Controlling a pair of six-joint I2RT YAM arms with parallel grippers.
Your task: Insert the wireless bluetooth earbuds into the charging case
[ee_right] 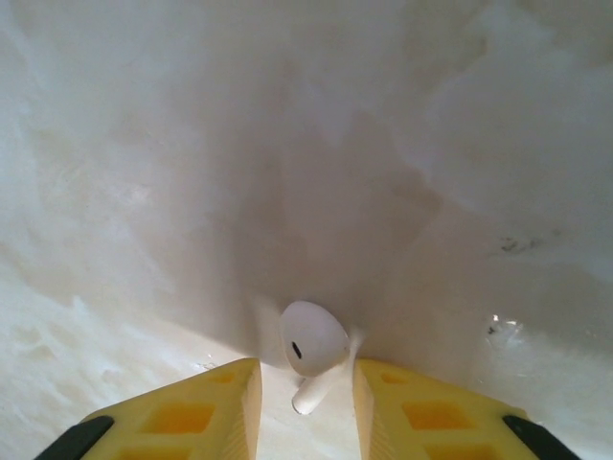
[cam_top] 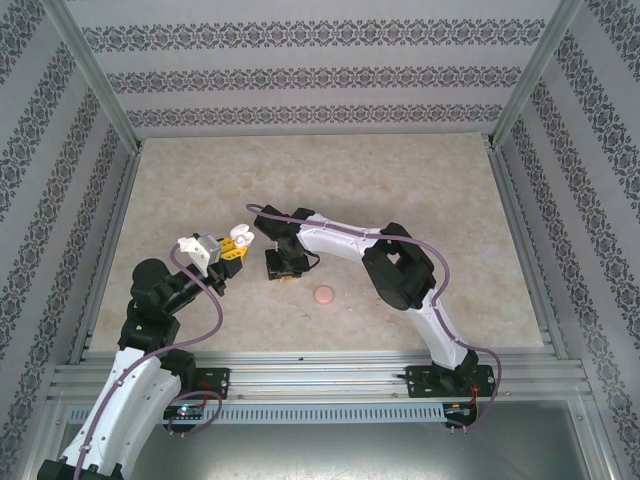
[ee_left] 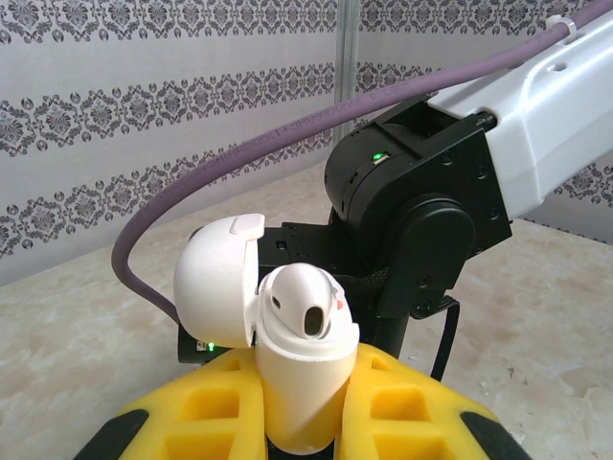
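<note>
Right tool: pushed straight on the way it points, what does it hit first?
The earbud sitting between the fingers of the right tool; just beyond it, probably the tabletop.

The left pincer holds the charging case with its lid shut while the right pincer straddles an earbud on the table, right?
No: the charging case in the left pincer has its lid open, as the left wrist view shows. The rest is right.

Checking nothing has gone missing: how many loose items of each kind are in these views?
Charging case: 1
Earbuds: 2
Pink disc: 1
Total: 4
</note>
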